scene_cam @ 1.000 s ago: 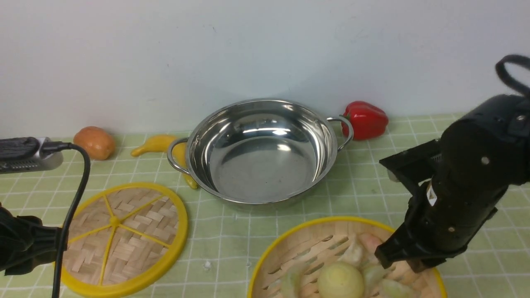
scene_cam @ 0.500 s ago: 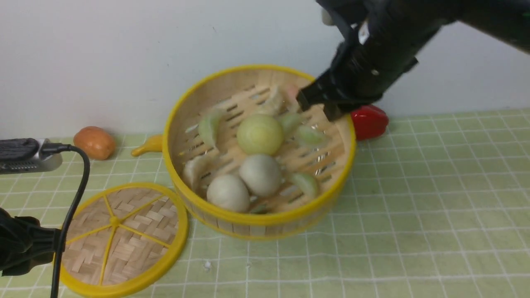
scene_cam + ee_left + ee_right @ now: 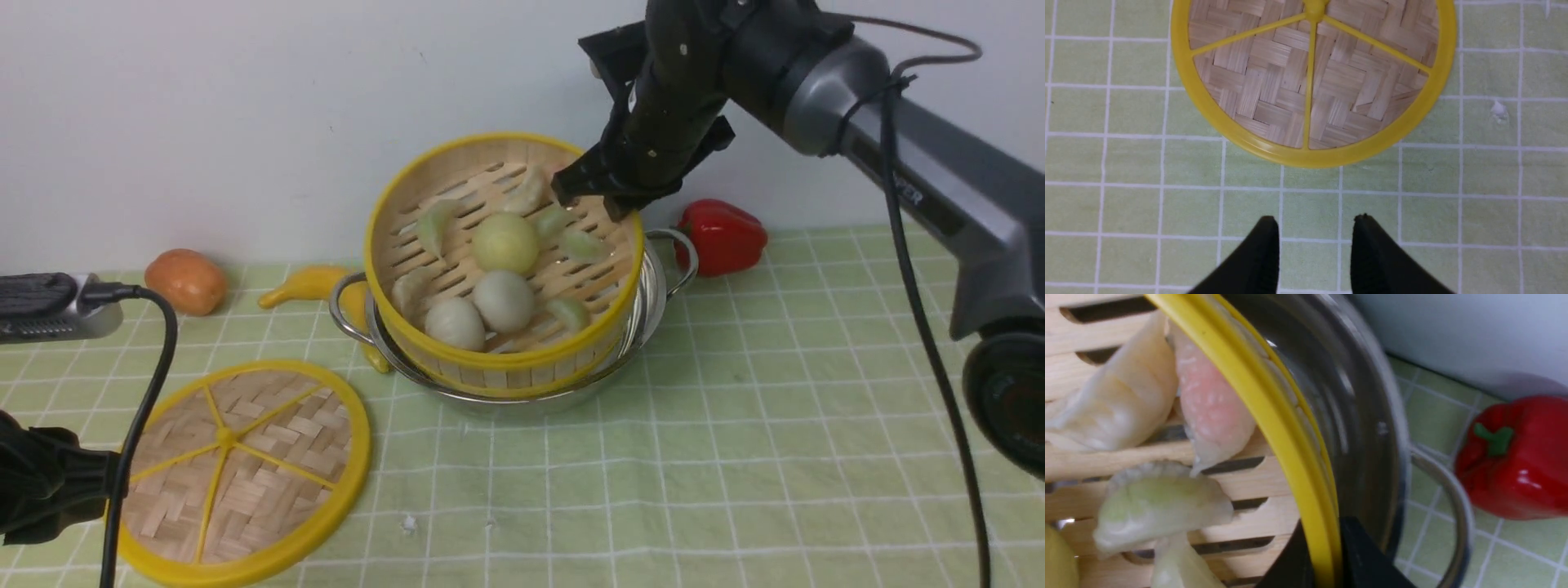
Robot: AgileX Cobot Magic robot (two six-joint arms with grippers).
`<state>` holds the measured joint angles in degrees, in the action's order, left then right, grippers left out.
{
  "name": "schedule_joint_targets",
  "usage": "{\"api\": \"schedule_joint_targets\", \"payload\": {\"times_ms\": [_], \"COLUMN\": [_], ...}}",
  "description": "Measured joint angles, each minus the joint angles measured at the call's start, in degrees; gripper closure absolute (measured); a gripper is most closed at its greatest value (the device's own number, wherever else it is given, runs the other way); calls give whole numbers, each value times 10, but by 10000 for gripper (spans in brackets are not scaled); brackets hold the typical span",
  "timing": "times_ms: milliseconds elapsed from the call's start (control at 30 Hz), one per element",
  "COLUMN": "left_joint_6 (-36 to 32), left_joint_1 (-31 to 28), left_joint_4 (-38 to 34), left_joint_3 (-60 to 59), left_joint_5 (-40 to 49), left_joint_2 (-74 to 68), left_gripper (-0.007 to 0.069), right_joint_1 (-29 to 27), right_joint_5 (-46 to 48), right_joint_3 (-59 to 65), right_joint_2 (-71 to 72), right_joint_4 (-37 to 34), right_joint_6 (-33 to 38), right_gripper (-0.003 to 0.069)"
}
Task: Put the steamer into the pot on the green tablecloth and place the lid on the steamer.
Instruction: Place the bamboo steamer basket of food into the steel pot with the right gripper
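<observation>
I see the steamer [image 3: 506, 371], buns [image 3: 504, 300] and dumplings [image 3: 433, 224] inside, tilted and perhaps not fully seated in the pot [image 3: 651, 304] on the green tablecloth [image 3: 775, 425], my right gripper [image 3: 594, 198] pinching its rim as only its wrist view confirms, my left gripper [image 3: 1315, 228] parted, empty, near the flat-lying lid [image 3: 245, 482].

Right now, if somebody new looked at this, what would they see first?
They'd spot the yellow-rimmed steamer full of buns in the middle, sitting tilted in the shiny pot with the right claw pinching its far rim. Next, the woven lid lying on the green tablecloth at front left, and the red pepper by the wall.
</observation>
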<state>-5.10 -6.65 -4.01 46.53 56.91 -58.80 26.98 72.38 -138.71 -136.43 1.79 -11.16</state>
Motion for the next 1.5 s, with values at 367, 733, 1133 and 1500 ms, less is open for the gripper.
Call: {"api": "schedule_joint_targets", "payload": {"times_ms": [367,733,1133,1500], "left_joint_6": [0,0,0,0], "left_joint_1": [0,0,0,0], "left_joint_4": [1,1,1,1], "left_joint_3": [0,0,0,0], "left_joint_5": [-2,-5,-13,-20], "left_joint_2": [0,0,0,0], "left_gripper": [382,382,382,382], "right_joint_1": [-13,-13,-13,-13], "right_joint_5": [-2,-4,-44,-46], "right_joint_3": [-43,-43,-43,-44], "right_joint_2": [-51,-73,-104,-106], "right_joint_4": [-18,-18,-38,-40], "right_joint_6": [2,3,3,3], "right_gripper": [601,601,601,594]}}
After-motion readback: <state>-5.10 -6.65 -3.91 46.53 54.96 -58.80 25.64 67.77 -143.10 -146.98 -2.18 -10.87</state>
